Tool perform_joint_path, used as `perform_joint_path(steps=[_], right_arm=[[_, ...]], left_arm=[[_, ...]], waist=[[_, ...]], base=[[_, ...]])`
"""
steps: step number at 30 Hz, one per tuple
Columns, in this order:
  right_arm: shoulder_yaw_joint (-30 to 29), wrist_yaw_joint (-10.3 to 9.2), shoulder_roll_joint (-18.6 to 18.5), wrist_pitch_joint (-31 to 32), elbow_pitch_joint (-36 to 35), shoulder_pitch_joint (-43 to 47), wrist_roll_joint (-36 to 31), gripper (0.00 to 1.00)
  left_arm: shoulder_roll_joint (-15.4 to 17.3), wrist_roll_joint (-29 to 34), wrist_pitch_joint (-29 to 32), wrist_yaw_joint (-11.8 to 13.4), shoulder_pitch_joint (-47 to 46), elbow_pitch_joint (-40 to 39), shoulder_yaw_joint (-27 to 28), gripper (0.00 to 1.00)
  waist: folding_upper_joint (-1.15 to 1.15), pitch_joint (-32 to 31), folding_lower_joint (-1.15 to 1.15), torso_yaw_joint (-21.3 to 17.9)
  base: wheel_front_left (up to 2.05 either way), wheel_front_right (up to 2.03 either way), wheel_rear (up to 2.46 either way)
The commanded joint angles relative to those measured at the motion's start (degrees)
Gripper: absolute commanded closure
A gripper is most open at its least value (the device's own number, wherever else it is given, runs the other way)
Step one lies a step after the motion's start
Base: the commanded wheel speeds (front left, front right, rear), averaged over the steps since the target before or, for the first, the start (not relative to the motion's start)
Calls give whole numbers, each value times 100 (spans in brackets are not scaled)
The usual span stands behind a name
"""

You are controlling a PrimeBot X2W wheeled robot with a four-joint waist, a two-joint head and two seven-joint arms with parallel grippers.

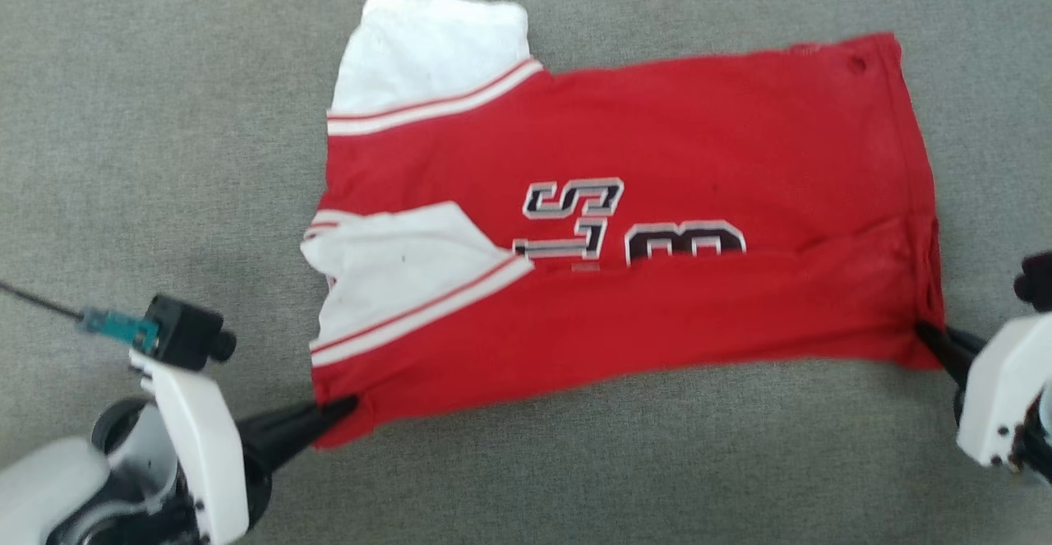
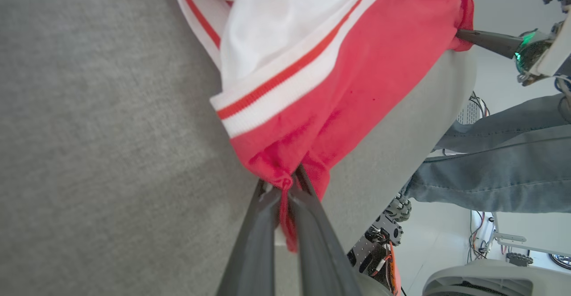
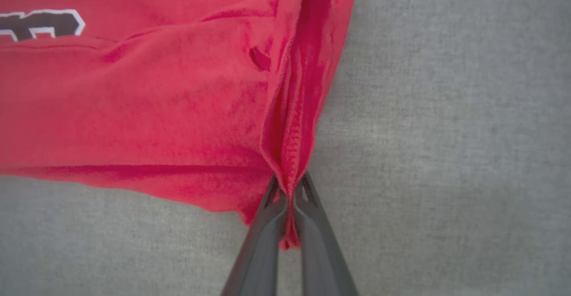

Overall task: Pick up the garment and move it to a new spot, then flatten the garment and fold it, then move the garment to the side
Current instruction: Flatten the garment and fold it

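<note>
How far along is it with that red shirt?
Done: the red fabric garment with white sleeve panels lies spread on the grey textured surface, its near edge seemingly folded over the lettering. In hand: left fingers and right fingers pinch its near corners. Remaining: more folding, moving aside.

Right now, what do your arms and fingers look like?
Each arm ends in two long, dark grey fingers that taper to points. Behind them is a smooth white shell. The left arm carries a small black camera with a teal plug and a thin dark cable. A green light glows beside the right arm's fingers.
</note>
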Motion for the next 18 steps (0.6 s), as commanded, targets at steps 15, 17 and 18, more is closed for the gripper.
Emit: perform_joint_path(steps=[15,17,18], right_arm=[[-644,-4,366,-780,-961,854,-475,0],[-603,-4,457,-1259,-1069,763,-661,0],[-543,-4,494,-1488,-1103,732,-745,0]], left_arm=[[287,169,-1391,16,656,-189,1,0],[362,159,-1636,16,660,-141,105,0],[398,160,-1765,16,649,-120,164,0]], waist=[[0,-141,0,-58],[0,-116,0,-130],[0,-99,0,-174]], base=[[0,0,0],[0,0,0],[0,0,0]])
